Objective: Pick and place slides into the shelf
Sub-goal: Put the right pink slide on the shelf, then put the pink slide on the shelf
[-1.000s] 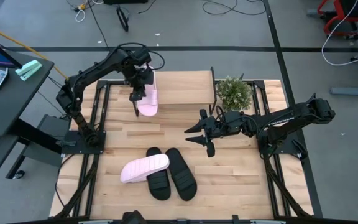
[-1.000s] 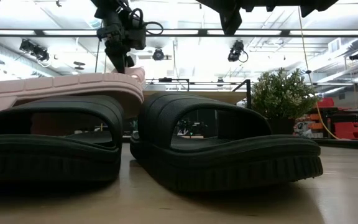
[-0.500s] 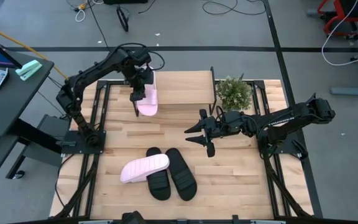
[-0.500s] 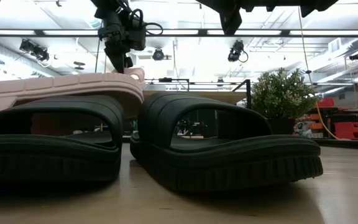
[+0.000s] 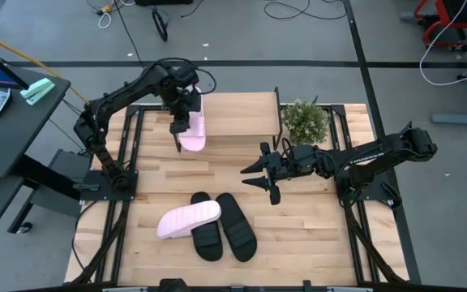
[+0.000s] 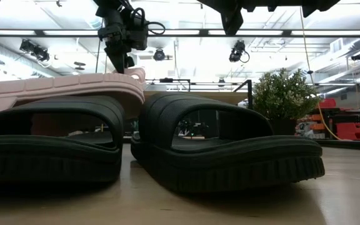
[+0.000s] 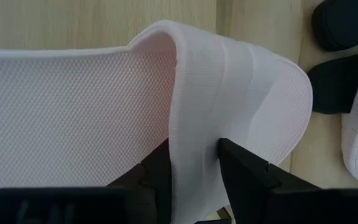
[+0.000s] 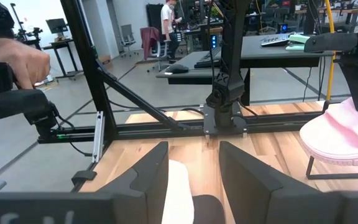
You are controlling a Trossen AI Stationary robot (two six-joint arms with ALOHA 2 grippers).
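Pink slide (image 5: 193, 132) strap being released by left gripper (image 5: 180, 123), hiding heel; right gripper (image 5: 259, 177) jaws apart.

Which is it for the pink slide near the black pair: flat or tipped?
Tipped. In the high view the pink slide lies across one black slide; the low view shows its sole raised on that strap.

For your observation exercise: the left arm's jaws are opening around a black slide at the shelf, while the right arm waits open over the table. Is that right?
Not quite: the left gripper is opening around the strap of a pale pink slide, not a black one, as the left wrist view shows. The rest stands: it is at the shelf, and the right gripper waits open.
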